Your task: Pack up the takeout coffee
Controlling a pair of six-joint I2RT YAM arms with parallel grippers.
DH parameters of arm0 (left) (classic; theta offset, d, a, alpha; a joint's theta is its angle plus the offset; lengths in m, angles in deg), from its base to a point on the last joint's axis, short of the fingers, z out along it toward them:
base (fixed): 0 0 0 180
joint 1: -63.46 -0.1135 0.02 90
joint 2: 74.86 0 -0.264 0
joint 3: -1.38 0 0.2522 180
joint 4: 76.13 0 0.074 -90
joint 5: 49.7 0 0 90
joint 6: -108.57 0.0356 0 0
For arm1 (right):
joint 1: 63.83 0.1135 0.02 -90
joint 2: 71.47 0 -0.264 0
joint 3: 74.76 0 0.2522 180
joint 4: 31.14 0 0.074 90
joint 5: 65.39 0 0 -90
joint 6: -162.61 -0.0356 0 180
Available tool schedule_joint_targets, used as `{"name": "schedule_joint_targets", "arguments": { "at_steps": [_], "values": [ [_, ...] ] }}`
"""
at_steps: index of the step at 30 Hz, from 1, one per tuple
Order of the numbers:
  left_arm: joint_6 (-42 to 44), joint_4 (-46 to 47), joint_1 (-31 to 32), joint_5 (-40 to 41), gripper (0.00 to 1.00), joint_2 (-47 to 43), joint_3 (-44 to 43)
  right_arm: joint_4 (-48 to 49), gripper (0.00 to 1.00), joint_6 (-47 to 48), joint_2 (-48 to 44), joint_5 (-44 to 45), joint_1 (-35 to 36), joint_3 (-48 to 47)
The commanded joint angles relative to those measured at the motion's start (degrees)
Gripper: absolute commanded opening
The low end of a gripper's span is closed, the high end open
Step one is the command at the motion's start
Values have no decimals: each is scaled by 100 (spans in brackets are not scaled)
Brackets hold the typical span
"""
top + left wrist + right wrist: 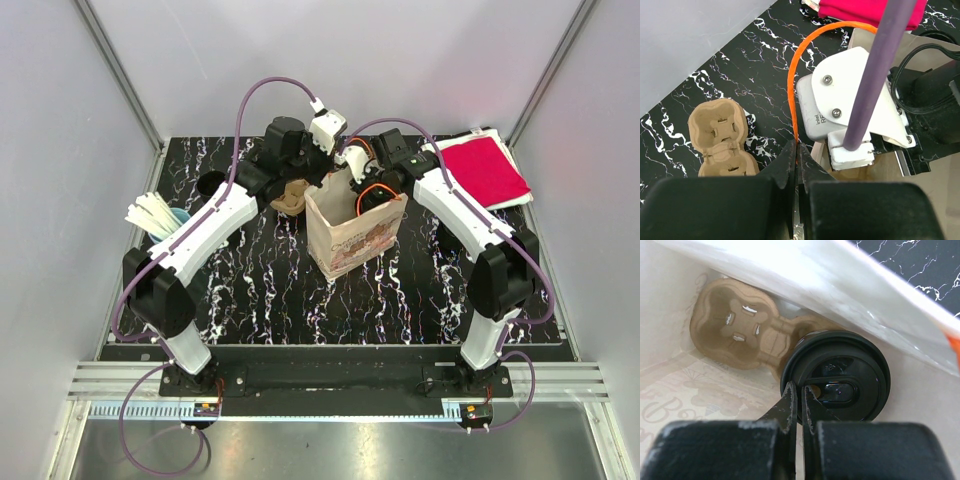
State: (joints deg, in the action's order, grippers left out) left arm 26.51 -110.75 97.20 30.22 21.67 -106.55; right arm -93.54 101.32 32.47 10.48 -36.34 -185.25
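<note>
A printed paper bag (350,235) stands open at the table's middle. Inside it lies a brown cardboard cup carrier (735,330), with a coffee cup under a black lid (840,385) in its near pocket. My right gripper (799,390) reaches down into the bag, shut, its tips at the lid's left rim; I cannot tell if they pinch it. At the bag's far rim my left gripper (798,150) is shut on the bag's orange handle (797,65). A second, bare carrier (722,140) lies on the table left of the bag.
A magenta cloth (485,168) on white sheets lies at the back right. A blue cup of white sticks (160,215) stands at the left edge, with a black round thing (212,185) behind it. The right wrist camera (850,105) hangs close to my left fingers.
</note>
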Motion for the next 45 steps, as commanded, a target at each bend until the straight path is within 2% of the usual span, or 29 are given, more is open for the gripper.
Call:
{"name": "schedule_joint_targets", "arguments": {
  "at_steps": [1,45],
  "values": [
    [-65,144,1,-143,0,-135,-181,232,0,73,21,-134,38,5],
    [-91,100,19,-213,0,-108,-207,312,0,82,232,-301,38,93]
  ]
}}
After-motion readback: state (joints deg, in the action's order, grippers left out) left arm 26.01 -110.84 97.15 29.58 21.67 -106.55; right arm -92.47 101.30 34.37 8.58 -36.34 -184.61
